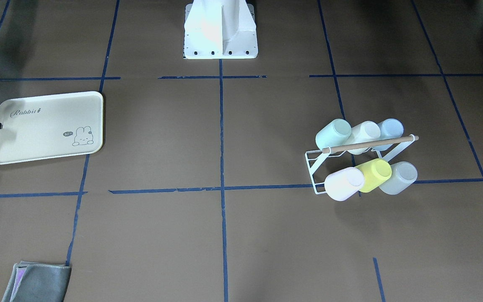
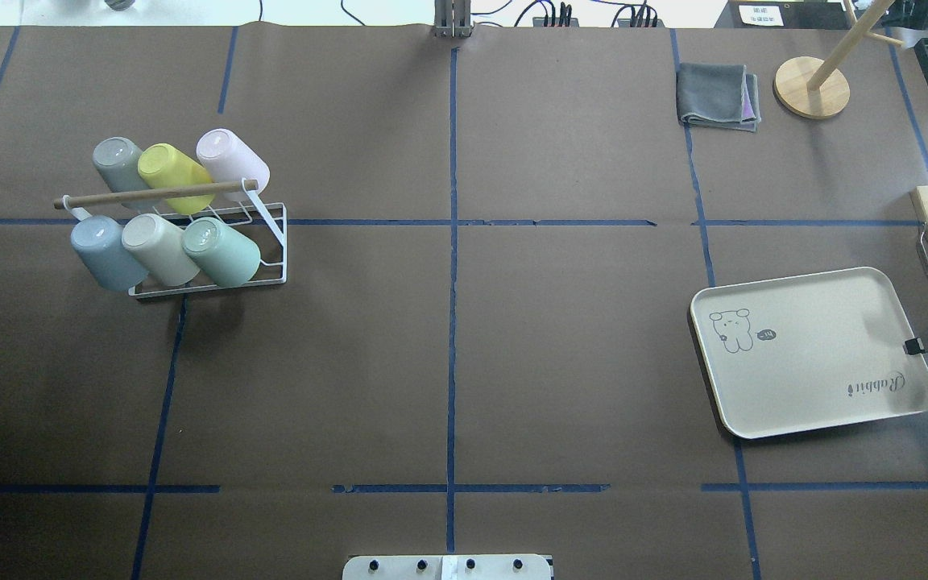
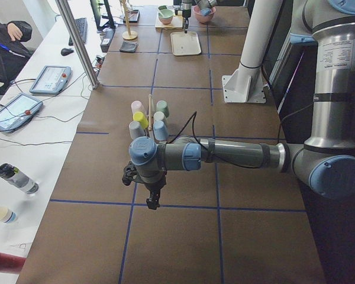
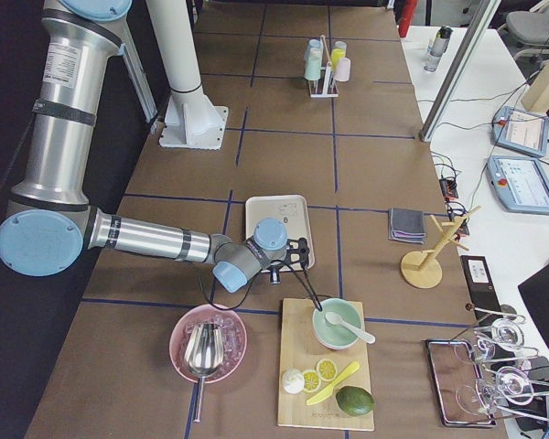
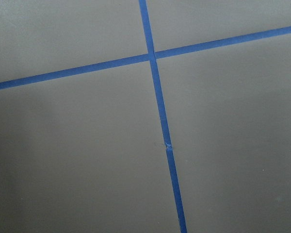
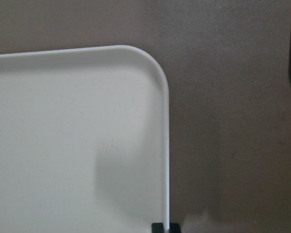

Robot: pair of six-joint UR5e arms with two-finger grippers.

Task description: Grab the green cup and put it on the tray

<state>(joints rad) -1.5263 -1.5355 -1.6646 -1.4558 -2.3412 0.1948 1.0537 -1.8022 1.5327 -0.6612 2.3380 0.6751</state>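
Left tool point(image 3: 152, 202) is hanging over bare bench, well apart from the rack point(image 2: 275, 242), and it is gaping wide. Right tool point(image 2: 913, 347) is sitting at the rim of the tray point(image 2: 818, 354), its grip closed on it. Green cup point(image 2: 222, 251) is leaning tilted on the rack, right beside the cream cup point(image 2: 159, 248) and near the wooden bar point(image 2: 150, 194). Pulling it off askew is risking dragging the light rack, knocking neighbours loose or snagging the bar. Meanwhile the yellow-green cup point(image 2: 174, 167) is inviting a mix-up.
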